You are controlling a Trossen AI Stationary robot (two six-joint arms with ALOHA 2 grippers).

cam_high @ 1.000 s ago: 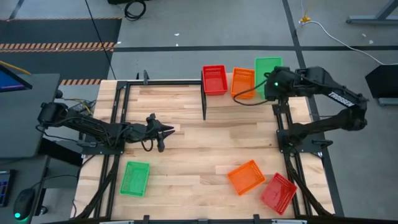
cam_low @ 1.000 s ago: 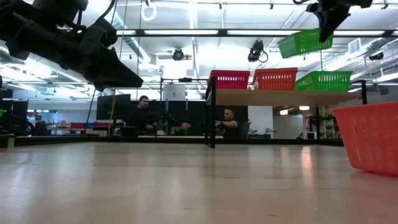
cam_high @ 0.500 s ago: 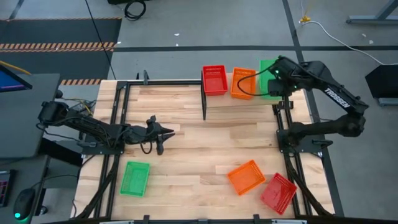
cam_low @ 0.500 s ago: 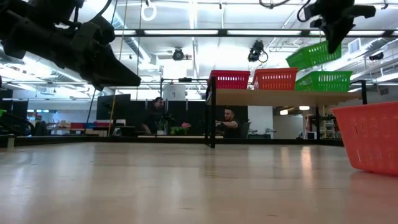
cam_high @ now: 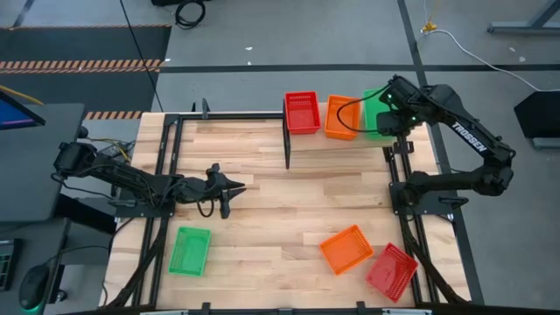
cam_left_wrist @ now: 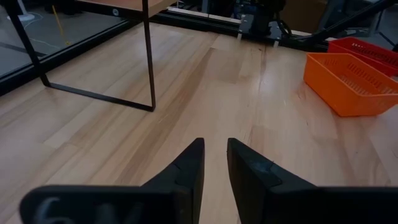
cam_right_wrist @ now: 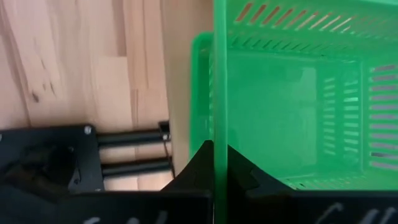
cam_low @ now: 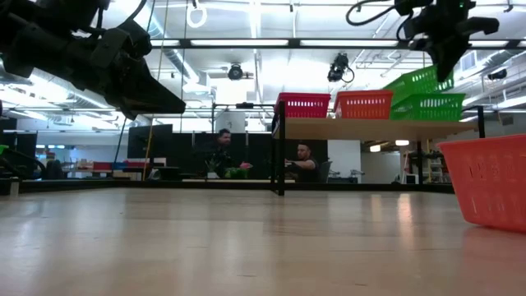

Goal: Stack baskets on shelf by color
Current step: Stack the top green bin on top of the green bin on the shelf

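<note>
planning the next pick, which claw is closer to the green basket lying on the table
Left. The left claw hovers just beyond the green basket; the right claw is far off at the shelf.

The worktop (cam_high: pixel 280 192) is pale wood in jointed strips with a light grain. The shelf (cam_low: pixel 370 128) is a light-wood plank on black posts. On it stand a red basket (cam_high: pixel 302 111), an orange basket (cam_high: pixel 340 116) and a green basket (cam_low: pixel 429 107); a second green basket (cam_right_wrist: pixel 292 93) is bright green with slotted mesh walls. Near the worktop's front-left corner lies a third green basket (cam_high: pixel 190 250). Near the front-right corner lie an orange basket on the worktop (cam_high: pixel 346 248) and a red basket on the worktop (cam_high: pixel 391 271), both mesh-walled. The left gripper (cam_left_wrist: pixel 212 163) and right gripper (cam_right_wrist: pixel 219 163) are black. The arms are dark, the right one with white lettering. The frame rails are black. The floor beyond the worktop's far edge is grey with orange-and-black striped mats.
</note>
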